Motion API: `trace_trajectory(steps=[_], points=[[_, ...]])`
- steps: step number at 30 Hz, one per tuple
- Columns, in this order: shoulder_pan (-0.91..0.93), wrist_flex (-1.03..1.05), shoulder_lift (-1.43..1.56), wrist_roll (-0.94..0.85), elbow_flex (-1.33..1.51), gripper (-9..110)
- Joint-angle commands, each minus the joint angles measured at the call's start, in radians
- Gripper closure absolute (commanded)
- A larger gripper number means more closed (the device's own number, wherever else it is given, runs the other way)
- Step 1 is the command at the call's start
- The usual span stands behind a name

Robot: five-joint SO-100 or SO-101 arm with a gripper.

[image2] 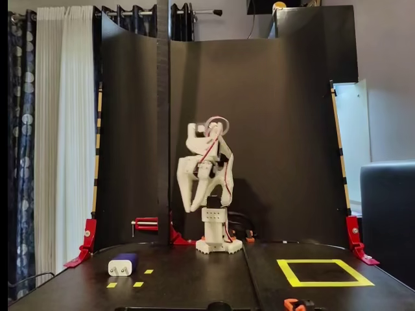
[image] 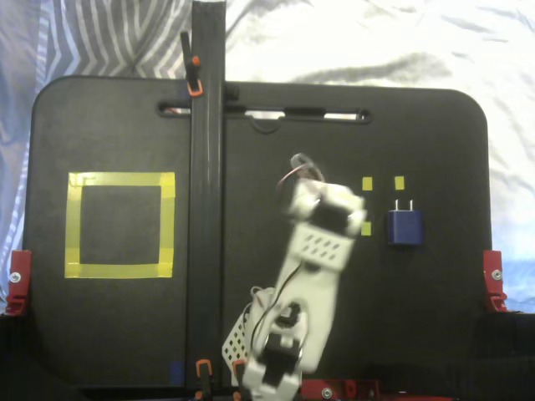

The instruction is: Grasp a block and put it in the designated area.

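The block (image: 404,227) is a small dark-blue cuboid with two metal prongs, lying on the black board at the right in a fixed view from above. In the fixed view from the front, the block (image2: 124,264) lies low at the left with its pale end facing the camera. The designated area (image: 121,179) is a large yellow tape square at the left from above, and the designated area (image2: 323,283) sits at the right from the front. My white arm (image: 317,251) leans toward the block. The gripper (image2: 190,208) hangs well above the board, fingers pointing down, holding nothing; its opening is unclear.
Three tiny yellow tape squares (image: 367,184) lie just left of the block. A tall black post (image: 206,192) stands on the side of the arm away from the yellow square. Red clamps (image: 493,280) hold the board's side edges. A curved black backdrop (image2: 272,129) rises behind the arm's base.
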Motion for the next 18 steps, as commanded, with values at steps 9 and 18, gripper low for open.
trace_trajectory(steps=[9, 18], points=[[0.252, -0.043, -0.225, -0.333, -0.095, 101], [0.399, -0.196, -0.394, -0.471, -0.132, 101]])
